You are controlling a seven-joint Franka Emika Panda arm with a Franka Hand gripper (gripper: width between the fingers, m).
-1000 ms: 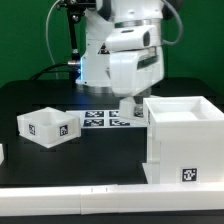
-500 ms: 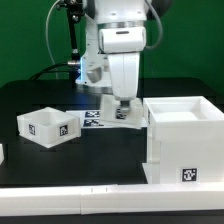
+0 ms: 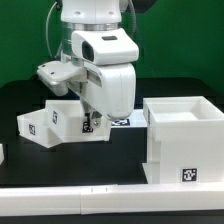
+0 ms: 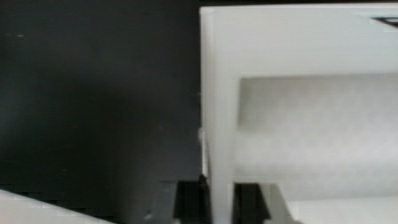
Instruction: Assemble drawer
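Finding the small tray is your first job: it is held in the air over the black table left of centre in the exterior view, open side up, with a square tag on the face turned toward the camera. The end of it nearer the exterior view's right is hidden behind the arm's white body.

The gripper hangs at that hidden end. The bulk of the tray therefore lies off toward the exterior view's left of it.

In the wrist view, the gripper straddles one upright wall of the tray. One of the dark fingers is on the outside, over the table, and the other is inside the tray's pale hollow. The wall runs straight away from the fingers, so its long axis lies square across the line on which the jaws close. That suits a pinch on the thin edge.

The jaws are narrowly set, no wider than the wall. They press on it, so treat the grip as confirmed.

The large cube-shaped housing stands at the exterior view's right, well apart from the tray and with bare table between them. A strip of the marker board shows behind that gap.

The carry is running toward the exterior view's left. The tray hangs from one wall only, so I judge it may tip about the fingers as it is carried.
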